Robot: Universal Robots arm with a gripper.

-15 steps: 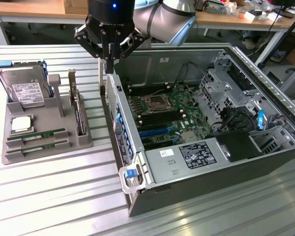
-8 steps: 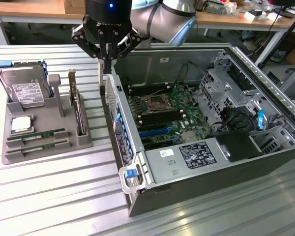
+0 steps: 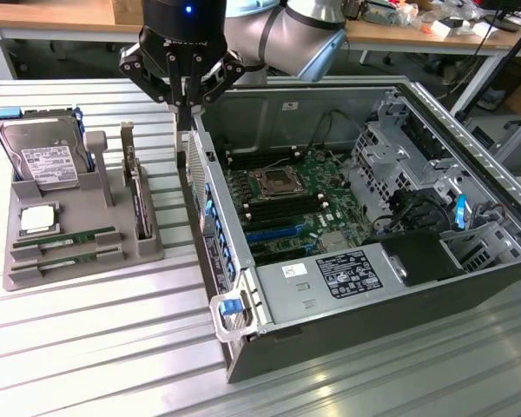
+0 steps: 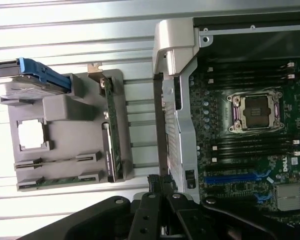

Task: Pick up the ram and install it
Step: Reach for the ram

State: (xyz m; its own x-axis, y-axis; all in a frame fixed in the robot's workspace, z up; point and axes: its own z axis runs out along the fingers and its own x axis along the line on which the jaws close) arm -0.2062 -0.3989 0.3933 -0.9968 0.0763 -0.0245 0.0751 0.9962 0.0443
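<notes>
Exterior view: gripper (image 3: 184, 111) fingers together, empty, above case wall (image 3: 210, 204); ram (image 3: 65, 236) along tray (image 3: 35, 276) near edge. Risk: descending here, it'd clip the wall.

Green ram (image 3: 67, 236) (slotted) in grey holder (image 3: 35, 274)

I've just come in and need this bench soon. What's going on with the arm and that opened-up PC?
The arm's gripper hangs shut and empty over the edge of the open computer case nearest the grey holder. Two ram sticks lie in that holder, near a processor chip and a hard drive. No ram has been picked up or installed yet.
</notes>
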